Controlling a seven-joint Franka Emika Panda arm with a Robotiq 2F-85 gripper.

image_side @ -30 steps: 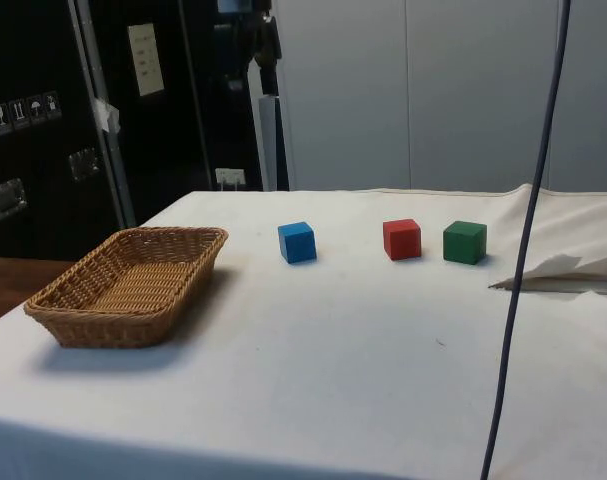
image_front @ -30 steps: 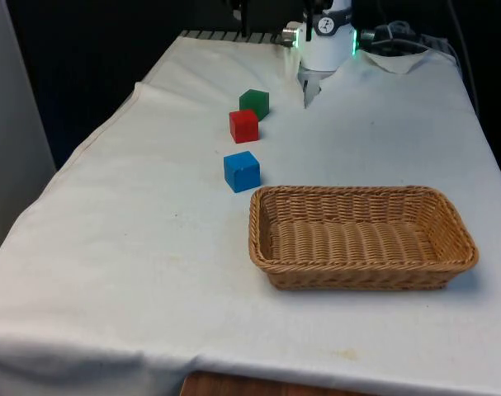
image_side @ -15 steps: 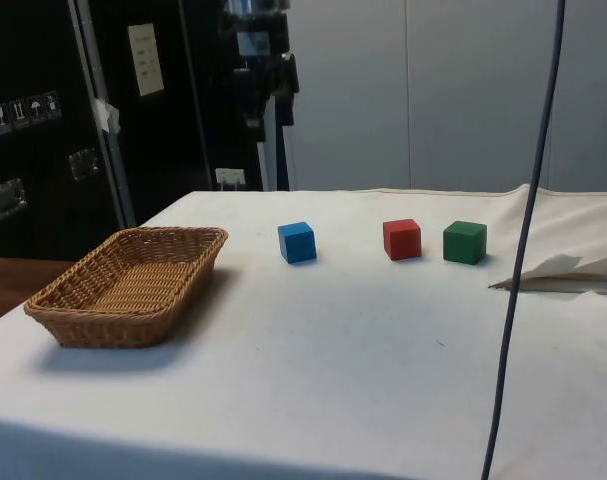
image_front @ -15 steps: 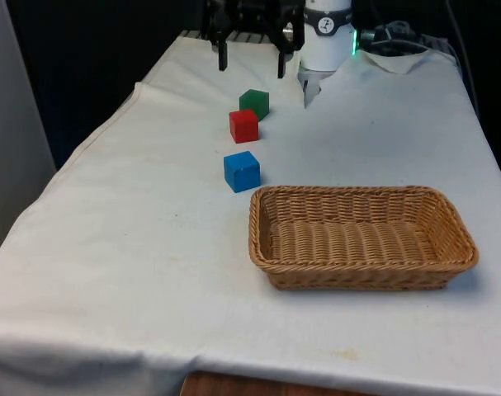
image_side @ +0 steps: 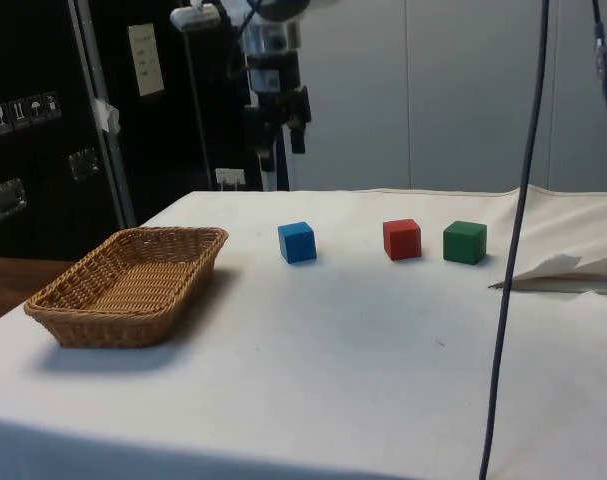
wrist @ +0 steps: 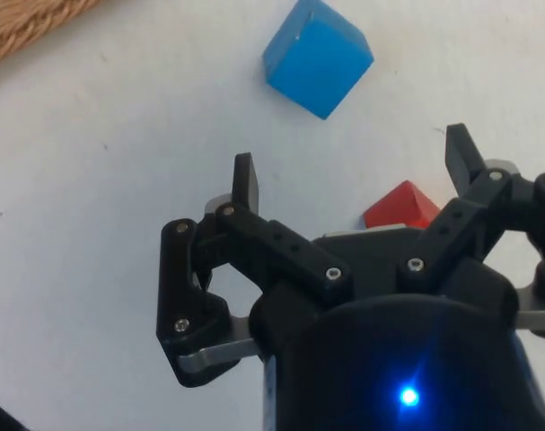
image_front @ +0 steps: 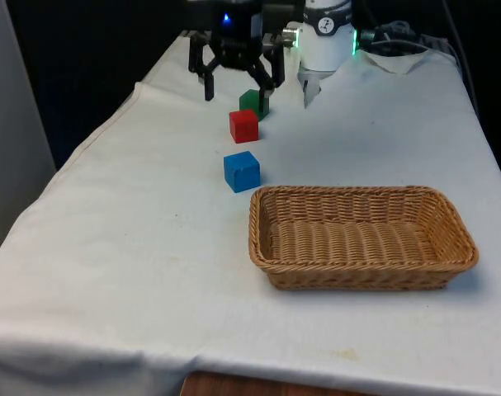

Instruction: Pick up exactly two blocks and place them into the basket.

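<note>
Since a moment ago my gripper [image_front: 234, 86] has come down toward the red block [image_front: 243, 125], fingers wide apart and empty; I should centre over it before closing.

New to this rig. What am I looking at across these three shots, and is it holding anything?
A robot arm with a black two-finger gripper works at a cloth-covered table. One camera looks across the table, one from its side, one sits on the wrist looking down past the fingers. On the cloth lie a blue block, a red block and a green block in a row, plus a wicker basket with nothing in it. The gripper hangs open above the blocks, holding nothing.
</note>
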